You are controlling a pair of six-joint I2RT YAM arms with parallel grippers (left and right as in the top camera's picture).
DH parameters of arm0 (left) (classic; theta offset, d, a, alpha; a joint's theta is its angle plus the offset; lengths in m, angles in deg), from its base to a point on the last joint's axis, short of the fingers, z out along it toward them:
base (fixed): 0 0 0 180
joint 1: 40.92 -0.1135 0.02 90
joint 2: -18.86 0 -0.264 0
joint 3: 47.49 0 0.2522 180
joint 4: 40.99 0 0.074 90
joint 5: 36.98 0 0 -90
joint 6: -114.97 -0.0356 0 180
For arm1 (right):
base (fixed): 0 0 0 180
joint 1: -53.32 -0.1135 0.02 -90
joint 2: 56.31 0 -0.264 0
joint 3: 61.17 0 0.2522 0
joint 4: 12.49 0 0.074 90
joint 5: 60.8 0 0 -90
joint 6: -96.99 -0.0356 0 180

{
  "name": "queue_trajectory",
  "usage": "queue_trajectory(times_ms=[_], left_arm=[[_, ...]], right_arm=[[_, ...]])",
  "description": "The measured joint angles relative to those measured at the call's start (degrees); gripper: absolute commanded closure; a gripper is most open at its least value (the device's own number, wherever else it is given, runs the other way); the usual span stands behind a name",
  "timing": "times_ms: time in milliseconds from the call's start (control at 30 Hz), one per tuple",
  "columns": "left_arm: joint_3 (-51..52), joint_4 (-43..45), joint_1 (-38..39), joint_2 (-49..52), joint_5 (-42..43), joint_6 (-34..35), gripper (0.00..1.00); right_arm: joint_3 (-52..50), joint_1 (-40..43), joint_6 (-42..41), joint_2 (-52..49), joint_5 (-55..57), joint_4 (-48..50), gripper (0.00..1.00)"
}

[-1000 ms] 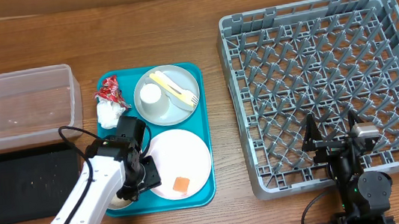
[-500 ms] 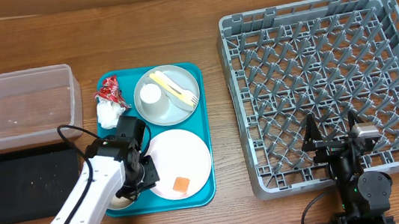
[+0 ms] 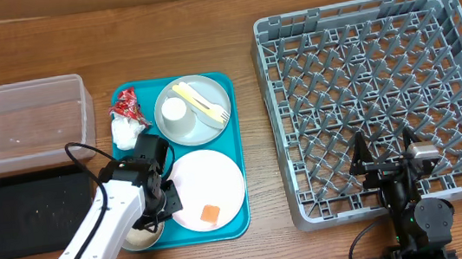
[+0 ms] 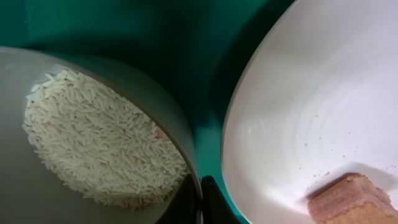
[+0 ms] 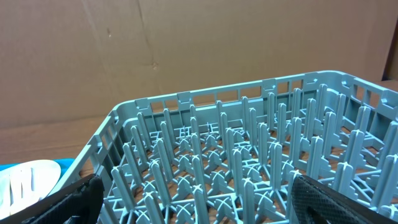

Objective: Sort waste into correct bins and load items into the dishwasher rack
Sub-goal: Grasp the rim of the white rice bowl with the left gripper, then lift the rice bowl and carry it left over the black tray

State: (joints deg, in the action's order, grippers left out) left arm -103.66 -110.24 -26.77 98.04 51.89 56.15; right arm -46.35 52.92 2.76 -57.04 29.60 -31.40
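My left gripper (image 3: 157, 215) (image 4: 200, 200) is shut on the rim of the white bowl (image 3: 141, 236) (image 4: 25, 193), one finger inside and one outside. The bowl holds loose white rice (image 4: 99, 143) and sits on the front left of the teal tray (image 3: 228, 90). Right beside it lies the white plate (image 3: 211, 180) (image 4: 311, 106) with the orange food cube (image 3: 210, 213) (image 4: 348, 199). The grey plate (image 3: 204, 125) carries the small cup (image 3: 175, 109), fork and spoon (image 3: 201, 100). The red wrapper (image 3: 127, 101) and napkin (image 3: 126, 131) lie at the tray's back left. My right gripper (image 3: 386, 164) (image 5: 196, 190) stands open over the rack's (image 3: 373, 78) (image 5: 249, 143) front edge.
The clear tub (image 3: 21, 123) stands at the far left. The black tray (image 3: 23, 214) lies in front of it, just left of my left arm. Bare wood separates the teal tray from the rack.
My left gripper's jaws have come together onto the bowl's rim. The right arm has not moved.
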Motion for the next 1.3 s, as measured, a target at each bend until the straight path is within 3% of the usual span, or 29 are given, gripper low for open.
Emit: queue_trajectory(times_ms=[367, 833, 1033, 1300], left_arm=[[-5.01, -8.46, 0.0, 0.04, -0.44, 0.02, 0.96], [-27.32, -19.78, -1.27, -0.17, -0.42, -1.16, 0.96], [-29.97, -19.71, -10.54, -2.84, 0.76, -3.74, 0.96], [-30.01, -16.98, -32.26, -3.69, 13.22, -11.58, 0.96]], right_arm=[[0.0, 0.0, 0.02, 0.0, 0.0, 0.0, 0.0], [0.0, 0.0, 0.0, 0.0, 0.0, 0.0, 0.0], [0.0, 0.0, 0.02, 0.0, 0.0, -0.02, 0.0], [0.0, 0.0, 0.0, 0.0, 0.0, 0.0, 0.0]])
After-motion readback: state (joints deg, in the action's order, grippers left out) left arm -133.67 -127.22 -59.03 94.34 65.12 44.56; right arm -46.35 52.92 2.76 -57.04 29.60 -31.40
